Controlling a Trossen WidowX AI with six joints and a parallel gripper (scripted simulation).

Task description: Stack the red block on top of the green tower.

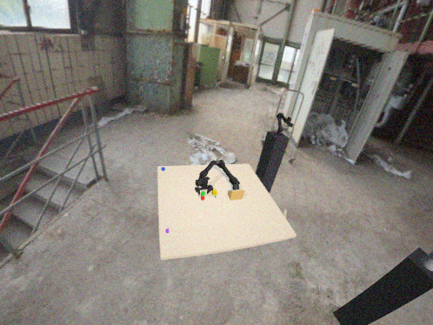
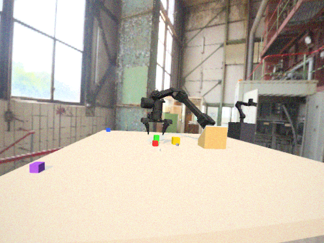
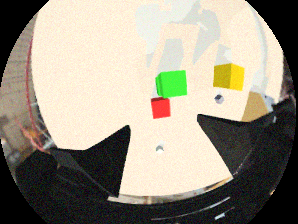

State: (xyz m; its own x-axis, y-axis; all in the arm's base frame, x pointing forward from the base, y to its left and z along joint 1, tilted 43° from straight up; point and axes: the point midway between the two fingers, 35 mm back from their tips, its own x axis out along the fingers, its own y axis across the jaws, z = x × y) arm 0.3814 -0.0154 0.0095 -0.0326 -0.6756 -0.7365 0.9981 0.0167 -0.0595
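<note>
So the gripper [image 2: 155, 129] is spread wide with nothing in it, hanging above the red block [image 2: 155, 143] and the green tower [image 2: 156, 138], both sitting on the table [image 2: 162, 195]. In the wrist view the two look like they touch at a corner, though it's too blurry to be sure. That's the tricky bit, I reckon: come straight down centred on red, and turn the jaws so neither finger lands on the green side. Close gently and lift straight up before moving over. The yellow block [image 2: 175, 140] is off to the side, so it shouldn't get in the way.
</note>
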